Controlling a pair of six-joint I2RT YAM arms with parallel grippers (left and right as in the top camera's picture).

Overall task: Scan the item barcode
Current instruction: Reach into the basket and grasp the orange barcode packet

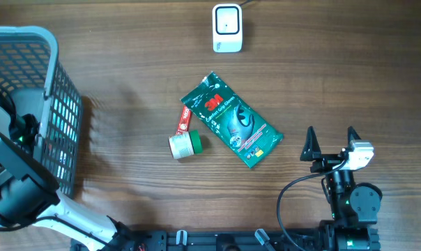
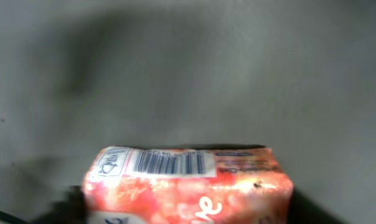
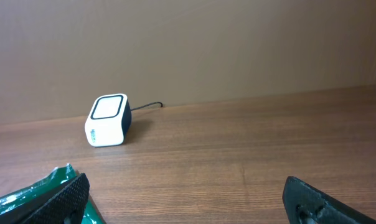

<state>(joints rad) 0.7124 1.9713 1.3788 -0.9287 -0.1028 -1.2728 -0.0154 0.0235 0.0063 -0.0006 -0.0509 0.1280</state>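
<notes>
In the left wrist view a red-orange pack [image 2: 188, 186] with a white barcode label [image 2: 169, 163] on its top face fills the space between my left gripper's [image 2: 188, 210] dark fingers [image 2: 68, 205], which press on both of its ends, over a grey floor. Overhead, that gripper is hidden inside the grey basket [image 1: 57, 90]. The white scanner [image 1: 226, 28] stands at the table's far edge, and is also seen from the right wrist as the scanner [image 3: 107, 119]. My right gripper [image 1: 330, 143] [image 3: 188, 199] stands open above bare wood near the front right.
A green 3M glove pack [image 1: 231, 120] [image 3: 26, 193] lies mid-table, just left of my right gripper. A small red box and a white bottle with a green lid lie beside it. The scanner's cable runs off the far edge.
</notes>
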